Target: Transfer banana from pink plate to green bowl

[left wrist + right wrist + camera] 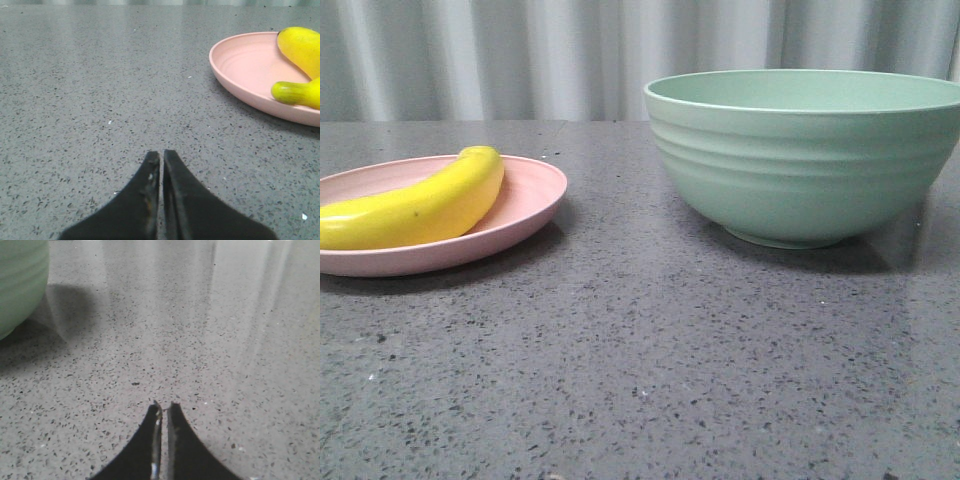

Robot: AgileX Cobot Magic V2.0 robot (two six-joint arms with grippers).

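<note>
The left gripper, a pair of black tapered fingers, is pressed together with only a hairline seam between the tips and nothing held, poised low over a grey speckled stone-look tabletop. The right gripper, of the same black tapered make, is likewise closed to a thin slit and empty above the same speckled surface.

In the left wrist view, the shallow round pale-pink plate with faint concentric rings sits on the tabletop well apart from the fingertips, and on it lies the glossy bright-yellow curved toy banana, its greenish end resting near the plate's rim. In the right wrist view, the ridged outer wall of the large pale mint-green bowl shows at the edge of the frame, casting a soft shadow on the tabletop, apart from the closed fingers.

The front view shows the banana lying lengthwise across the pink plate on the left side of the table, one end raised toward the plate's far rim and the other running out of frame. The deep green bowl, standing upright on its small foot, is on the right, well apart from the plate, with bare tabletop between them. A pale corrugated wall rises behind the table. Neither arm appears in the front view.
</note>
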